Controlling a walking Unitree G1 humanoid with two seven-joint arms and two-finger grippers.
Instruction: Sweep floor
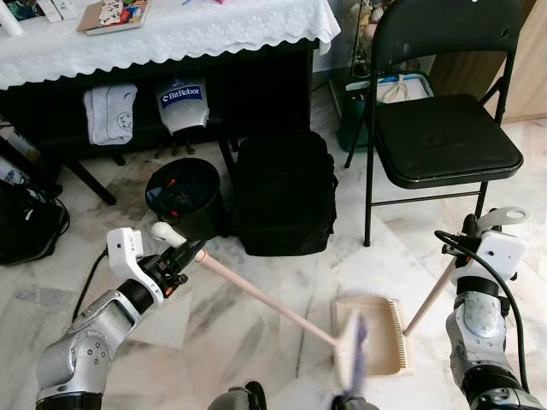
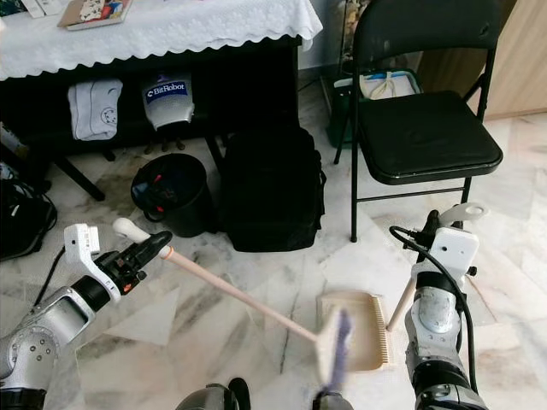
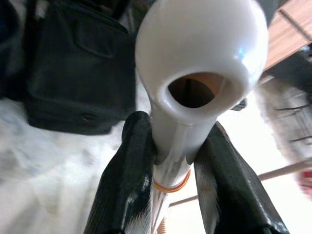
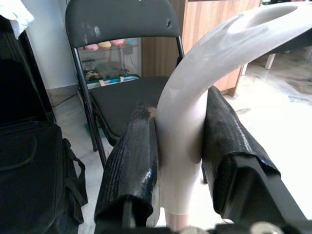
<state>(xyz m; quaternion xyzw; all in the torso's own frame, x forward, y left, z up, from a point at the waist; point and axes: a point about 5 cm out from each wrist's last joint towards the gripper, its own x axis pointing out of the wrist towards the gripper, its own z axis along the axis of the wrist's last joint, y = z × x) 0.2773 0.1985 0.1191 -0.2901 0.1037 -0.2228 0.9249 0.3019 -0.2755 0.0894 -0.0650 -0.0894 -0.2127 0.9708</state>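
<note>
Fingers of the left hand [image 1: 190, 256] are closed on the white cap end of the broom [image 1: 256, 296], just under its rounded tip. From this hand the pale wooden stick runs down and away toward the robot's right, to the blurred brush head low on the marble floor [image 1: 256, 282]. The brush head lies at the near edge of the beige dustpan [image 1: 376, 329], which rests flat on the floor between the two hands. The right hand [image 1: 491, 224] grips the curved white top of the dustpan's handle, both black fingers [image 4: 131, 165] pressed on it, and its stick slants down from this hand to the pan. Beyond the left hand stand a black bin [image 1: 184, 196] and a black backpack [image 1: 284, 195]. Beyond the right hand stands a black folding chair [image 1: 444, 137]. Farther away is the surface with a white lace cloth [image 1: 171, 34].
</note>
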